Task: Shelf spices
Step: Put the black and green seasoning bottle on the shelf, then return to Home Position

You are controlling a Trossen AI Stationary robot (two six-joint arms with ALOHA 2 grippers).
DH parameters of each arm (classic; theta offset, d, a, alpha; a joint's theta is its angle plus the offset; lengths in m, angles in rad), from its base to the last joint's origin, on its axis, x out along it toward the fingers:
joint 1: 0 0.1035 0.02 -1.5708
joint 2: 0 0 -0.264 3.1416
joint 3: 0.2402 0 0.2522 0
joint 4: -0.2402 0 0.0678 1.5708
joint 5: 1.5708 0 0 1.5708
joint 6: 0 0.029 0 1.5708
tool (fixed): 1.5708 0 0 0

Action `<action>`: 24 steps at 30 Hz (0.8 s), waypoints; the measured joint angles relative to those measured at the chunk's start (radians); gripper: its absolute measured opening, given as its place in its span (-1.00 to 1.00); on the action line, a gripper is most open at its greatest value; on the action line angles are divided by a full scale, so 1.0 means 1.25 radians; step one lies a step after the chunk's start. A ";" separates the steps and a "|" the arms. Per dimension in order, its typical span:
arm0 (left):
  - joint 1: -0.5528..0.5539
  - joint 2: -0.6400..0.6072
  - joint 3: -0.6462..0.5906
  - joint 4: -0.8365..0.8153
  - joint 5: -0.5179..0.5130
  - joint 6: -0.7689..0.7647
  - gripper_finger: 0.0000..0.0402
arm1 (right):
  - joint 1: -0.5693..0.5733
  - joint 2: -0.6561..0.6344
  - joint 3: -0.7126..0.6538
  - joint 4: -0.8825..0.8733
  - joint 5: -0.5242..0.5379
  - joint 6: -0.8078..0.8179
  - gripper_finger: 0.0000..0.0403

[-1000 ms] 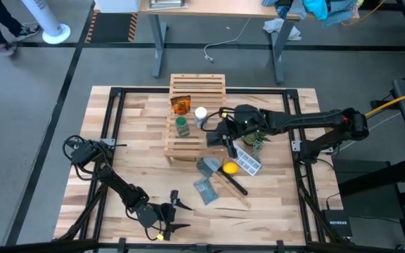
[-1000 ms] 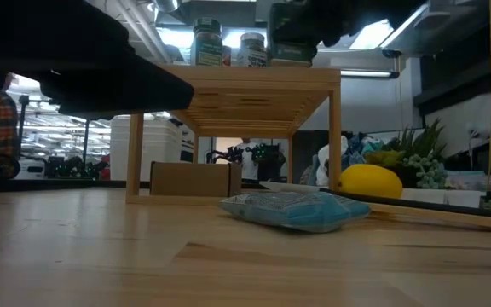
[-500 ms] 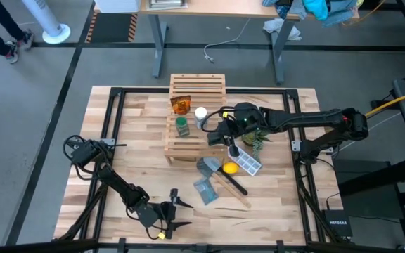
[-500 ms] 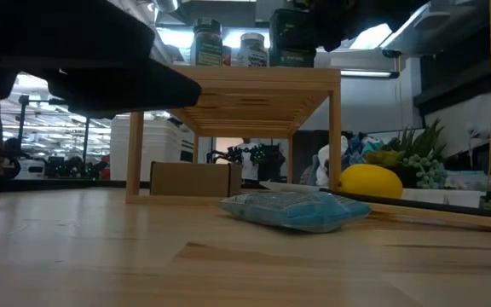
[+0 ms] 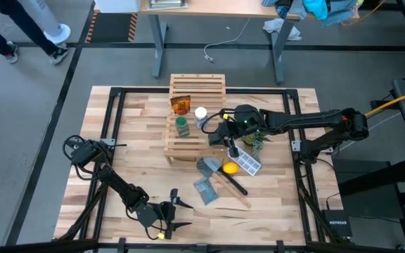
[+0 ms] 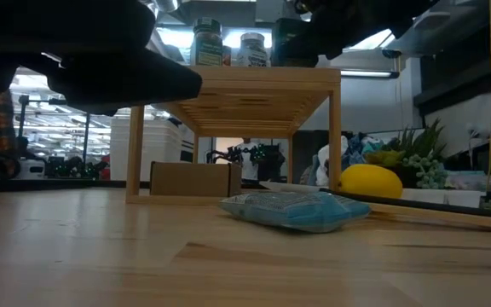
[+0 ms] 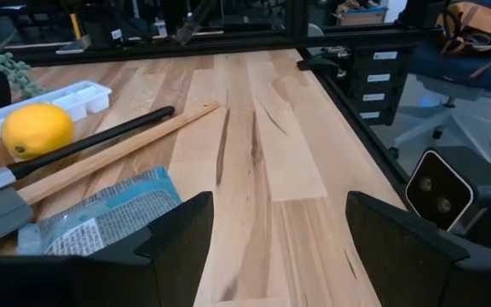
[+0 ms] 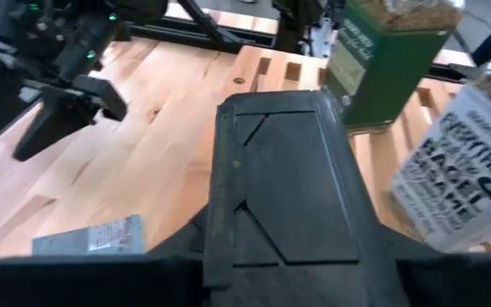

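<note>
gripping the small black box (image 8: 284,200) at the shelf's (image 5: 188,140) right edge near frame centre, right hand (image 5: 216,137) pinching it, left hand (image 5: 174,214) spread, idle over the bench (image 5: 118,140) at lower left

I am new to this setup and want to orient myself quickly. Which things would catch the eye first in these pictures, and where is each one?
The light-wood shelf stands at the table's far middle, with spice containers on top: an orange-brown packet, a green-lidded jar and a white-capped bottle. The right gripper is at the shelf's right edge with a small black box between its fingers. A yellow lemon lies nearer the front, and the left gripper waits open at the front edge.
</note>
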 joint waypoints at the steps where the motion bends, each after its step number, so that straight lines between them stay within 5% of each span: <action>1: 0.000 0.000 0.000 0.000 0.000 -0.001 0.30 | 0.000 0.000 -0.001 0.006 0.005 0.002 -0.25; 10: 0.000 0.000 0.000 0.000 0.000 -0.005 0.30 | 0.000 0.000 -0.001 0.024 0.009 0.003 0.43; 24: 0.000 -0.102 -0.001 -0.016 -0.023 0.154 0.30 | 0.000 -0.121 0.001 0.015 -0.003 0.034 0.60</action>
